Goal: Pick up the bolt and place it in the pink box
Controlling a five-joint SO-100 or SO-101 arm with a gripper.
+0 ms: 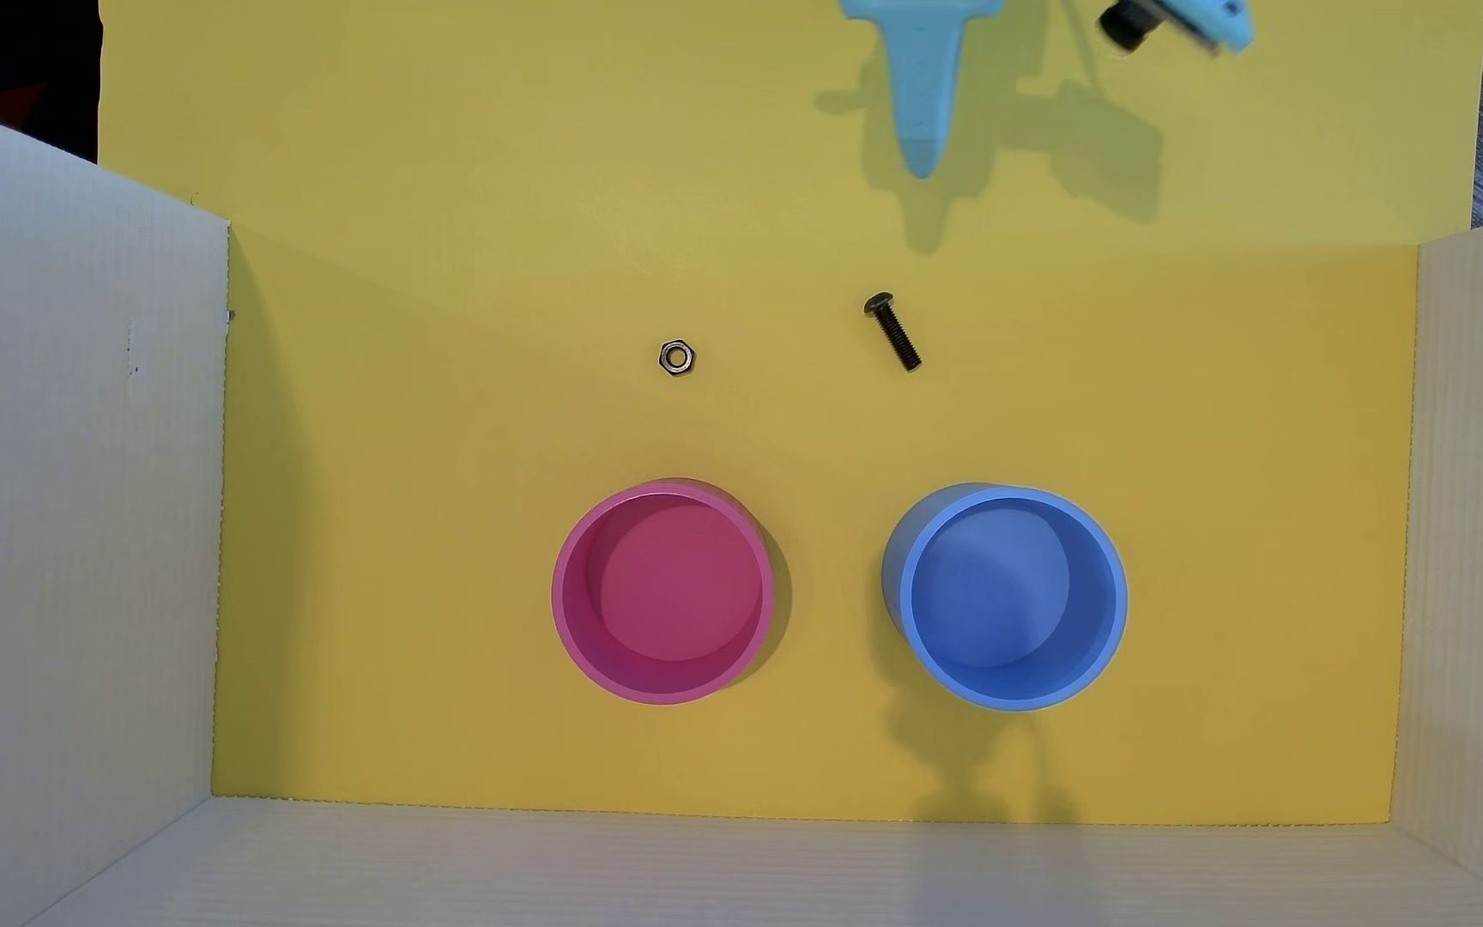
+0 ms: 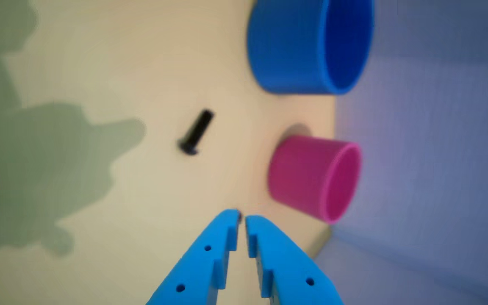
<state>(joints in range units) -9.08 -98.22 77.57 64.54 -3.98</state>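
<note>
the claw [image 2: 241, 220] hangs above the yellow counter [image 1: 453, 428] with its two blue tips almost together, only a thin slit between them, and nothing held. the bolt [image 1: 892, 331] lies flat and untouched on the counter, well apart from the claw, beside a silver nut [image 1: 676, 357]. the pink cup [image 1: 663, 593] stands upright and empty near the blue cup [image 1: 1007, 597], open side up so a part can be dropped in. the wrist view is blurred, so the tips may be touching.
</note>
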